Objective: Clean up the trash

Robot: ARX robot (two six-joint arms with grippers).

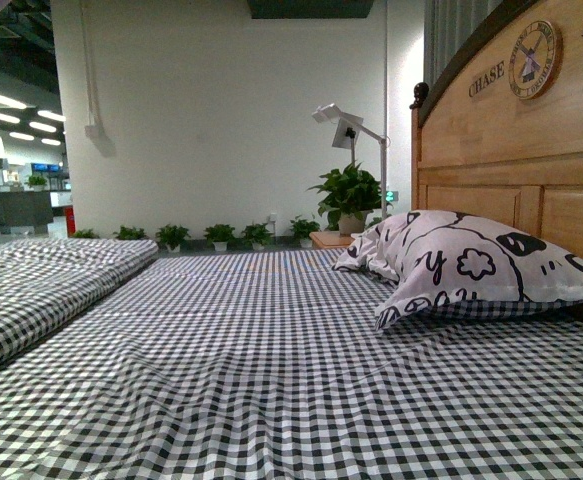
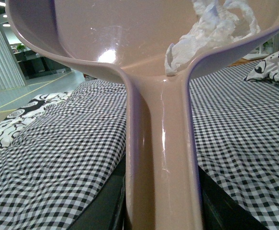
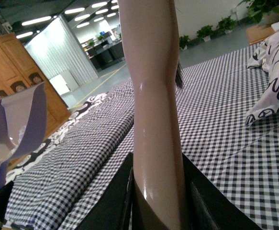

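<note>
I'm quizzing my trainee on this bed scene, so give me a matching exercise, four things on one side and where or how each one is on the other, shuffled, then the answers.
Things:
1. tissue wad
2. dustpan
3. pillow
4. potted plant

Places or states:
A. lying on the checkered bed by the wooden headboard
B. standing beyond the far end of the bed, beside the white lamp
C. resting inside the pinkish scoop
D. handle gripped in the left end effector, held above the bed

Pairs: 1-C, 2-D, 3-A, 4-B
</note>
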